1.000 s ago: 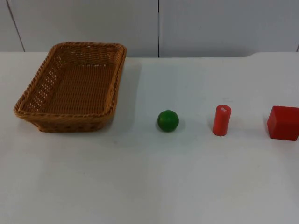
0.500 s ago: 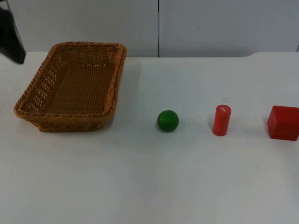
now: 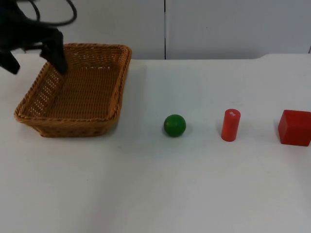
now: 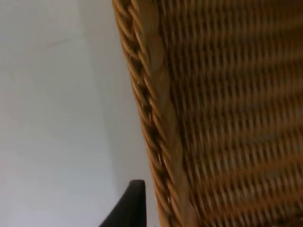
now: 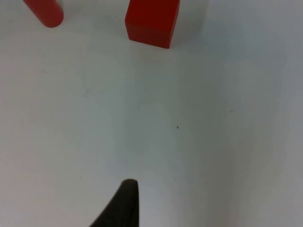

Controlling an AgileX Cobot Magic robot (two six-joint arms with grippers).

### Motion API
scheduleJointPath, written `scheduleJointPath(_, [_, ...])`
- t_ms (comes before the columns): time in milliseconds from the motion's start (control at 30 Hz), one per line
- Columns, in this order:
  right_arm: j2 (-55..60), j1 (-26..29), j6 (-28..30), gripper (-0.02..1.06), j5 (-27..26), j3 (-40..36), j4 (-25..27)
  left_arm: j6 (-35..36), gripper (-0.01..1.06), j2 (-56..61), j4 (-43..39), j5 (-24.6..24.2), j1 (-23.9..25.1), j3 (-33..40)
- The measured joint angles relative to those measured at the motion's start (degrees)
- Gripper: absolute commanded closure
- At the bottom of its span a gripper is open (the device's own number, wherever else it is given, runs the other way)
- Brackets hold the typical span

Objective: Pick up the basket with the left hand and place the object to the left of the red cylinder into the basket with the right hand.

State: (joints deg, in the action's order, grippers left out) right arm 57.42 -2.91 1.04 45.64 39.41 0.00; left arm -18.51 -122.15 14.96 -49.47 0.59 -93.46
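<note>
The woven brown basket (image 3: 68,119) stands at the table's left. My left gripper (image 3: 36,62) is open over its far left corner, one finger (image 3: 59,57) inside the basket and the other (image 3: 10,62) outside the wall. The left wrist view brings the braided rim (image 4: 151,118) close beside a black fingertip (image 4: 130,203). A green ball (image 3: 174,125) lies left of the upright red cylinder (image 3: 231,125). My right gripper (image 5: 124,203) waits above bare table, with the red cylinder (image 5: 45,12) ahead of it.
A red cube (image 3: 295,127) sits at the right edge, right of the cylinder, and the right wrist view has this cube (image 5: 152,21) too. White table (image 3: 155,194) stretches in front of the objects. The grey partition wall (image 3: 218,24) closes the back.
The left arm has come in from the upper left and dropped its open gripper over the basket's far left corner. Basket, ball, cylinder and cube have not moved.
</note>
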Motion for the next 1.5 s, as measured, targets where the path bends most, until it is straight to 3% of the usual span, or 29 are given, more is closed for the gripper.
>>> scheduleJointPath(400, [0.00, 0.00, 0.00, -0.01, 0.00, 0.00, 0.00, -0.14, 0.00, -12.41, 0.22, 0.37, 0.00, -8.20])
scheduleJointPath(533, [0.00, 0.00, 0.00, -0.01, 0.00, 0.00, 0.00, -0.14, 0.07, -13.47, 0.65, 0.62, 0.00, -8.20])
scheduleJointPath(633, [0.00, 0.00, 0.00, -0.01, 0.00, 0.00, 0.00, -0.14, 0.33, -13.74, 0.78, 0.00, 0.00, -8.20])
scheduleJointPath(700, [0.00, 0.00, 0.00, -0.01, 0.00, 0.00, 0.00, -0.14, 0.63, -13.74, 0.88, -0.15, 0.00, -8.20])
scheduleJointPath(733, [0.00, 0.00, 0.00, -0.01, 0.00, 0.00, 0.00, -0.14, 0.63, -13.74, 0.90, -0.40, 0.11, -8.20])
scheduleJointPath(833, [0.00, 0.00, 0.00, -0.01, 0.00, 0.00, 0.00, 0.32, 1.02, -13.74, 1.00, -1.25, 0.22, -8.20])
scheduleJointPath(900, [0.00, 0.00, 0.00, -0.01, -0.04, 0.00, 0.00, 3.55, 1.05, -13.74, 2.34, -2.00, 0.22, -8.32])
scheduleJointPath(1233, [0.00, 0.00, 0.18, -0.01, -0.27, 0.00, 0.00, 5.45, 1.05, -6.83, 0.58, -10.06, 0.22, -6.86])
scheduleJointPath(1300, [0.00, 0.00, 0.27, -0.01, -0.56, 0.00, 0.00, 5.45, 1.05, -3.81, 0.31, -10.62, 0.22, -4.88])
scheduleJointPath(1467, [0.00, 0.00, 0.40, -0.01, -0.93, 0.00, 0.00, 5.24, 1.05, 10.81, 4.03, -9.33, 1.51, 10.04])
scheduleJointPath(1500, [0.00, 0.00, 0.40, -0.01, -0.93, 0.00, 0.00, 5.24, 1.05, 10.81, 4.03, -9.33, 1.51, 10.04])
